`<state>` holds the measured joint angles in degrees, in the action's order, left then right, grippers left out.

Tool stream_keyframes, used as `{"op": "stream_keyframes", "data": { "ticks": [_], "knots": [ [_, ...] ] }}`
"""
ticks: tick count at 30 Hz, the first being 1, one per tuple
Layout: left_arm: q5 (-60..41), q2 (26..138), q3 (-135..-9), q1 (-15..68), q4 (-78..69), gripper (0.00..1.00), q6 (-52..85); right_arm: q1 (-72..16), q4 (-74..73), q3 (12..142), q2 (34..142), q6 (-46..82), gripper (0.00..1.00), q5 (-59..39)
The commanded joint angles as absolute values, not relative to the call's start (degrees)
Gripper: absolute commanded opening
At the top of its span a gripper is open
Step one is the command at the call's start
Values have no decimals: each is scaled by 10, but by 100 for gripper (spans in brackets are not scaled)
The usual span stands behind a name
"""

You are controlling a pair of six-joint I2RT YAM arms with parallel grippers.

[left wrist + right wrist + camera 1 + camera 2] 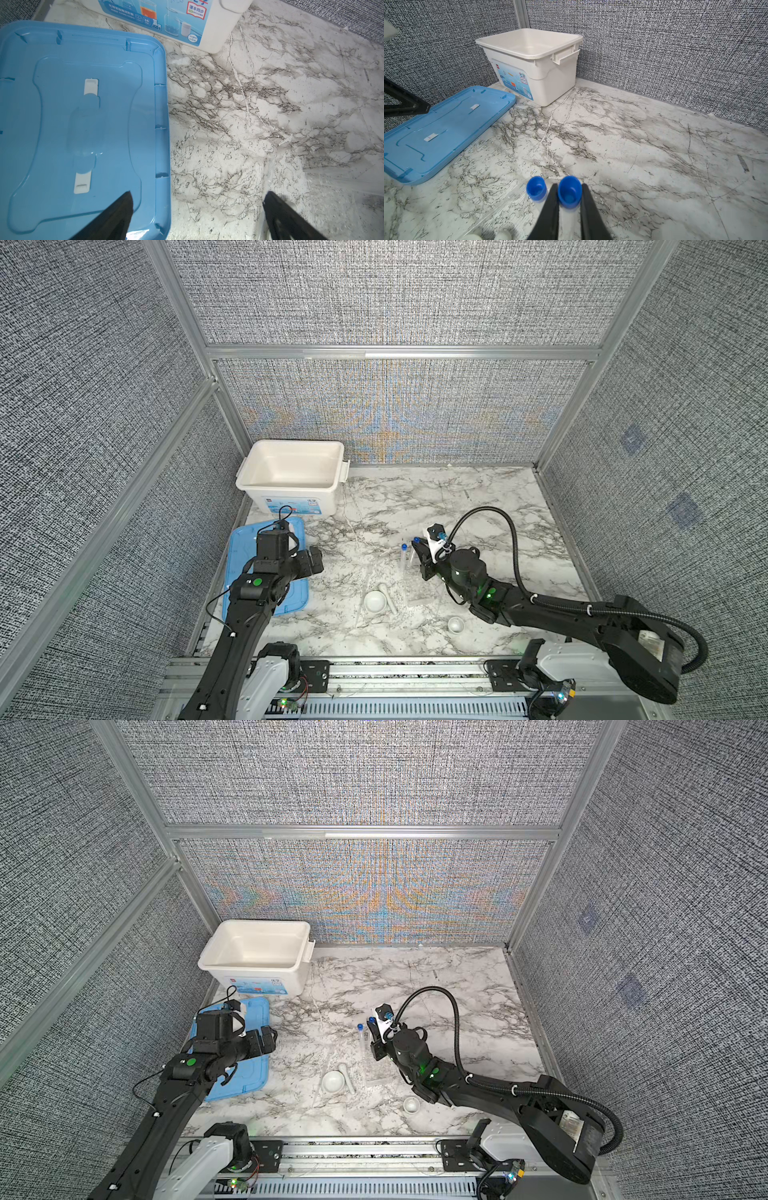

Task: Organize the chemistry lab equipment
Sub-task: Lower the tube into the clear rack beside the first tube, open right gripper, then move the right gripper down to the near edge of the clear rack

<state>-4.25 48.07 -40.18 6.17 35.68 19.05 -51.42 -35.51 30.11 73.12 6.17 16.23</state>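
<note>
Your right gripper (pixel 569 187) is pinched narrow on one blue-capped tube (pixel 570 197). The fingers clamp just below the cap, which pokes up above the fingers. The tube's long axis runs down between the fingers, cap up, so it stands across the way the gripper points.

The second tube (pixel 536 188) stands upright just beside the outer face of one finger, parallel to the held one, with its cap level with the tips. Whether the two tubes touch, or whether the held one is clear of the table (pixel 654 145), the views do not settle, so I'd treat them as possibly in contact.

The tub (pixel 550 83) sits ahead of this gripper and off to its left, well apart, with its mouth open. The held tube will probably be let go here, upright beside the other.

Your left gripper (pixel 198 193) is spread wide and holds nothing. It hovers over the edge of the lid (pixel 83 62). It is nearer the tub, but farther from the tubes.

Behind the right gripper's wrist, the mortar (pixel 375 600), pestle (pixel 388 599) and dish (pixel 456 624) are on the table.
</note>
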Motion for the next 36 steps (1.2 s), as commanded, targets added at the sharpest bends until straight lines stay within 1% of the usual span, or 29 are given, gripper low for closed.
{"op": "stream_keyframes", "data": {
  "ticks": [1,7,16,32,36],
  "knots": [
    [-39,480,-403,62,354,99,186,-517,-380,301,736,63,18,169],
    [-40,480,-403,62,354,99,185,-525,-370,304,734,46,18,170],
    [-40,481,-403,62,353,99,186,-547,-353,311,740,6,18,197],
    [-40,478,-402,62,354,99,185,-550,-342,311,734,5,26,194],
    [-39,479,-403,62,354,99,187,-551,-339,311,726,4,26,195]
  ]
}}
